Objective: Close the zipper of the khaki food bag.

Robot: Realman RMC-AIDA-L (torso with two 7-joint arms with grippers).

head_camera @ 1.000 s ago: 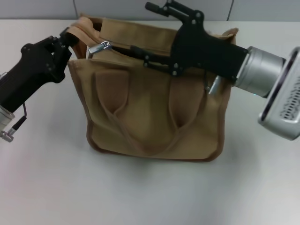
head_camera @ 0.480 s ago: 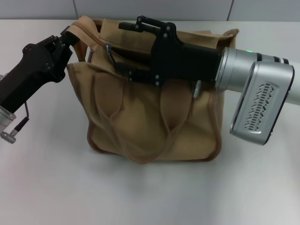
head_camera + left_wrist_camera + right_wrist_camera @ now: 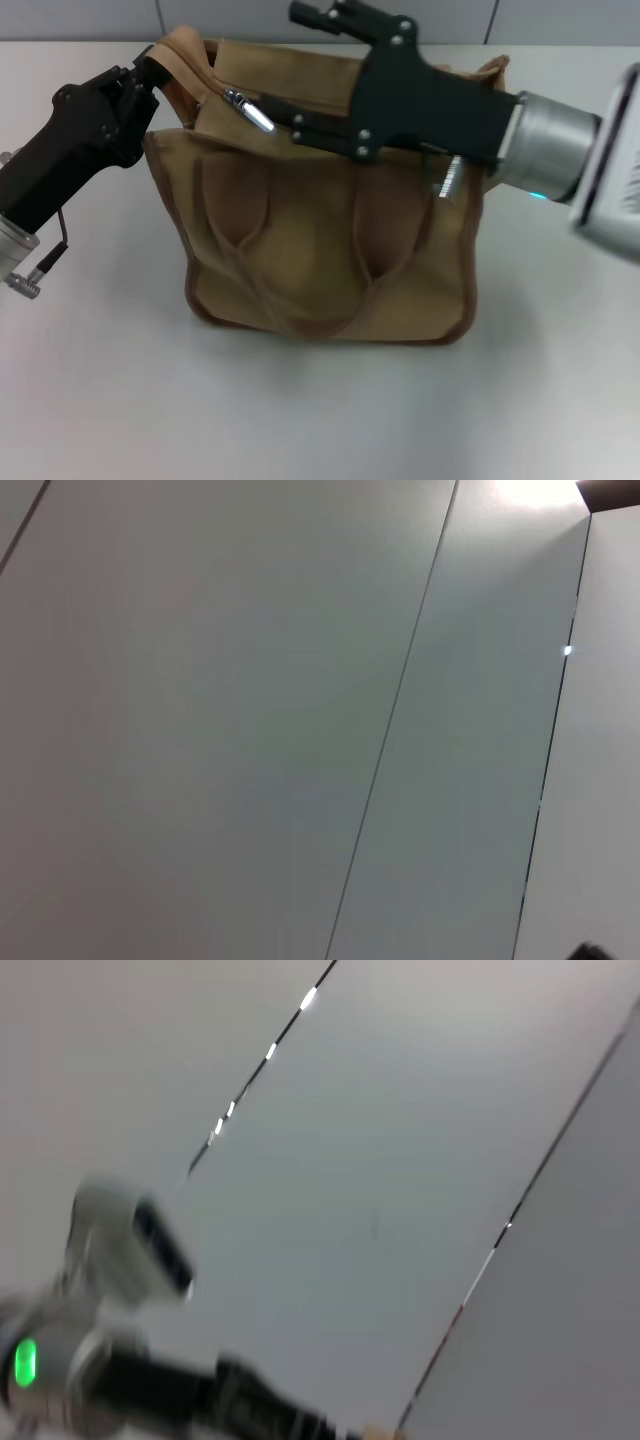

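- Pale grey tabletop (image 3: 320, 420) fills the head view, and the khaki food bag (image 3: 330, 250) stands upright at its middle, handles drooping down the near face. My left gripper (image 3: 150, 72) is pressed together on the bag's top corner on my left, pinching the fabric there. My right gripper (image 3: 275, 65) reaches across the bag's mouth from my right, its two fingers spread wide, one high over the far rim and the other low along the near rim. The zipper (image 3: 248, 108) shows its silver slider and pull tab just beyond the tip of that lower finger, close to the corner my left gripper holds. The zipper line runs lengthwise along the bag's top, from my left to my right, so I judge the closing pull must travel back toward my right arm's side. My right gripper is the free one beside the slider and has nothing between its fingers.
- Bare wall panels and seams fill the left wrist view; no bag appears, only a dark blurred gripper tip at the bottom right edge.
- Blurred panels fill the right wrist view, with my other arm's grey housing and a green light at one edge; only a tan sliver of the bag shows at the bottom edge.
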